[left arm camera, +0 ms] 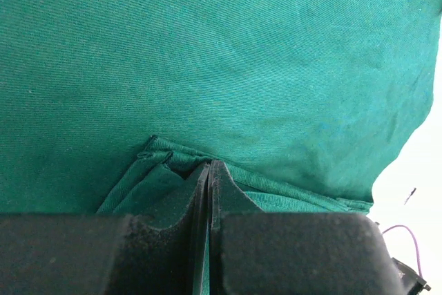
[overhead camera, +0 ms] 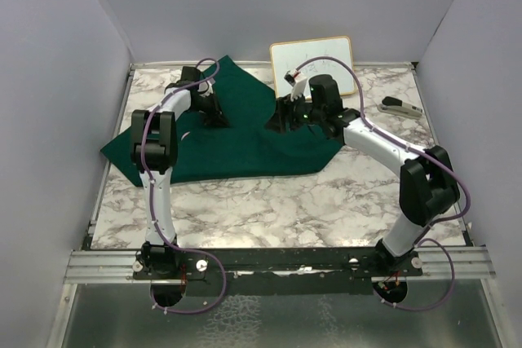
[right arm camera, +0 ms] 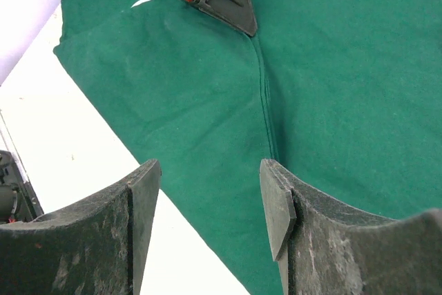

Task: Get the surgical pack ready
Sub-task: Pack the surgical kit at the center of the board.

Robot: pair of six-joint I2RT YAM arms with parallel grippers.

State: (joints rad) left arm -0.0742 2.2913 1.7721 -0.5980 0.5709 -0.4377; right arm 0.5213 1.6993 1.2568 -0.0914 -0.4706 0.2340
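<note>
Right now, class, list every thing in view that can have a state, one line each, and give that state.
green cloth: lying on the table, partly folded over itself.
left end effector: shut on a fold of the green cloth.
right end effector: open above the green cloth, holding nothing.
whiteboard: at the back wall, pen marks on it.
stapler-like item: lying on the table, apart from both arms.

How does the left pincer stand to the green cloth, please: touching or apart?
Touching. The left wrist view shows the left pincer shut on a bunched fold of the green cloth.
</note>
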